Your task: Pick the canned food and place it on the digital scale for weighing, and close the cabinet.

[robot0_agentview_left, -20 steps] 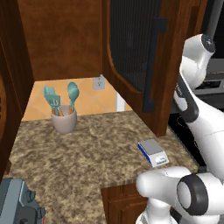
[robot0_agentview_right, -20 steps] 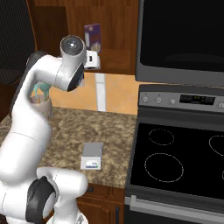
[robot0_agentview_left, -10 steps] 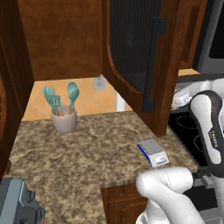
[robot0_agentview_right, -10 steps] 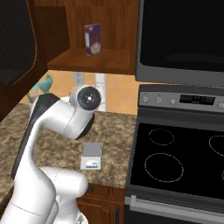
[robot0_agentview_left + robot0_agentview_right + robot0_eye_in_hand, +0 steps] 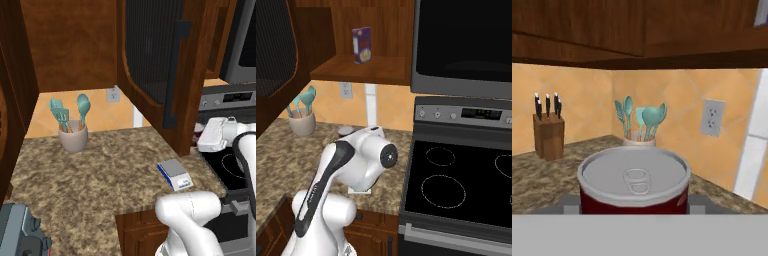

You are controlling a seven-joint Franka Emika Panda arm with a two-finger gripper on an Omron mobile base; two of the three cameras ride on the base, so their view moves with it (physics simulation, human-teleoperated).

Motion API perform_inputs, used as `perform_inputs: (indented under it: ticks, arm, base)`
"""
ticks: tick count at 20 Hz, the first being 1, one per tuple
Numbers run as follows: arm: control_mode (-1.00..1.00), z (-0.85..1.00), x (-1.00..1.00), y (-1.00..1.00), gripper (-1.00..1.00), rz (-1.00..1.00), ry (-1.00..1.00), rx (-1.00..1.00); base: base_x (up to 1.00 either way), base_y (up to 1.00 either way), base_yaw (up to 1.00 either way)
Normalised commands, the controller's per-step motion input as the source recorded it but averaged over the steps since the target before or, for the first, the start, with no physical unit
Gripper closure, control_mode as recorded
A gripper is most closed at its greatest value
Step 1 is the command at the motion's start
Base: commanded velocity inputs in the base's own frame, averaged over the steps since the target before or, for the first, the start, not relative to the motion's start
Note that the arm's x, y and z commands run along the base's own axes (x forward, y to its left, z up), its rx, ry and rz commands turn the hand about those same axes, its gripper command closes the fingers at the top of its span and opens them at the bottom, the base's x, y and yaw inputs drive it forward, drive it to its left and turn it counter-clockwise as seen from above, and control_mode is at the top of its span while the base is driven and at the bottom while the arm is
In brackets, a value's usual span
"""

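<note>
A dark red can (image 5: 634, 186) with a silvery pull-tab lid sits right in front of the hand camera, low over the speckled table (image 5: 105, 175), with grey corners peeking out on either side beneath it. Those corners are the gripper's fingers. The end effector is clamped on the can. From the left base camera, the small blue-edged scale (image 5: 174, 173) lies near the table's right end beside the stove (image 5: 466, 192), its platform looking bare from there. A cup of teal utensils (image 5: 72, 131) stands far back by the wall. The dark wall cabinet (image 5: 157, 65) door hangs wide open over the table, so closing it appears to remain, and the arm will likely need to swing up to its long bar handle (image 5: 174, 75).
</note>
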Motion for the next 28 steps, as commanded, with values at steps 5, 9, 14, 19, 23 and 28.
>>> perform_inputs:
  ticks: [5,9,14,19,23,28]
  arm:
    - [-1.0,-0.46,0.43,-0.18,1.0,0.32,0.08,0.04]
    - [-1.0,-0.56,0.48,0.0,1.0,0.3,0.0,0.0]
    - [-1.0,-0.59,0.41,-0.01,1.0,0.27,0.0,0.0]
    - [-1.0,-0.53,0.27,-0.02,1.0,0.22,0.0,0.0]
    - [-1.0,-0.3,0.39,-0.04,1.0,0.02,0.01,0.0]
    - [-1.0,-0.39,0.41,0.0,1.0,0.0,0.01,0.0]
  base:
    - [0.0,0.0,0.0]
    - [0.0,0.0,0.0]
    - [0.0,0.0,0.0]
    - [0.0,0.0,0.0]
    - [0.0,0.0,0.0]
    - [0.0,0.0,0.0]
